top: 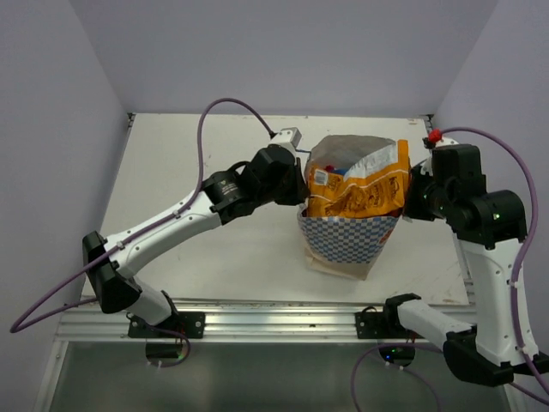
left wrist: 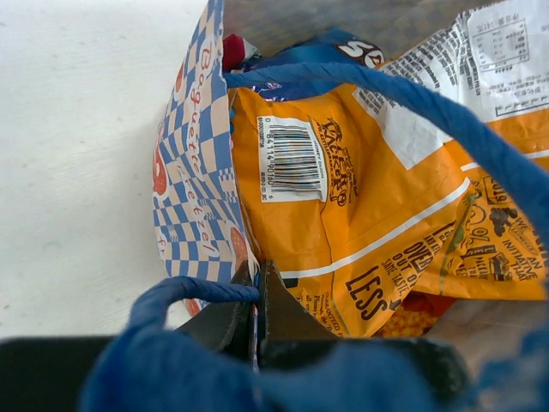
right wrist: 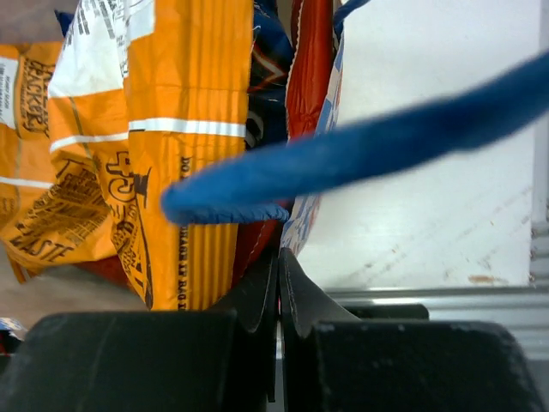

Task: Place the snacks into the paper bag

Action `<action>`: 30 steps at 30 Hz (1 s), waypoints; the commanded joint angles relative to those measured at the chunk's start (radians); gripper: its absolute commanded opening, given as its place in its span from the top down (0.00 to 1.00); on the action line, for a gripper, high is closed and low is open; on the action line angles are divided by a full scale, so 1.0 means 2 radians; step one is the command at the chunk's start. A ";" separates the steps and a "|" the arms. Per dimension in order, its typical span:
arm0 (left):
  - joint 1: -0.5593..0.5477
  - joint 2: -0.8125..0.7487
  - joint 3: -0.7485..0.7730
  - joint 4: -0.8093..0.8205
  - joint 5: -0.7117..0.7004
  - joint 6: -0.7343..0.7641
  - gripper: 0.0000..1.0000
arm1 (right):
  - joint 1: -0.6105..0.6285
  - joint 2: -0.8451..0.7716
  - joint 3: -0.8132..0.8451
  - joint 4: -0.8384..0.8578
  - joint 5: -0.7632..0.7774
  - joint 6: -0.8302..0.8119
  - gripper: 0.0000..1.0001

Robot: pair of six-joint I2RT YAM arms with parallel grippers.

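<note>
Left gripper (left wrist: 256, 296) and right gripper (right wrist: 279, 283) pinch the bag (top: 347, 245) rim on its left and right sides; spread evenly so the orange packet (top: 360, 193) drops.

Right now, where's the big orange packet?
Top view, right of table centre: the orange packet sticks out of the paper bag, between the left end effector and right end effector.

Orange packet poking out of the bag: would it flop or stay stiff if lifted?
Probably floppy: the orange packet is creased and sags across the paper bag mouth. Likely light for its size, being thin film; that smooth film may slip.
</note>
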 commanded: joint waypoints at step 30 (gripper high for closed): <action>-0.011 -0.112 0.064 -0.094 -0.246 0.052 1.00 | 0.381 0.224 0.167 0.124 0.171 0.063 1.00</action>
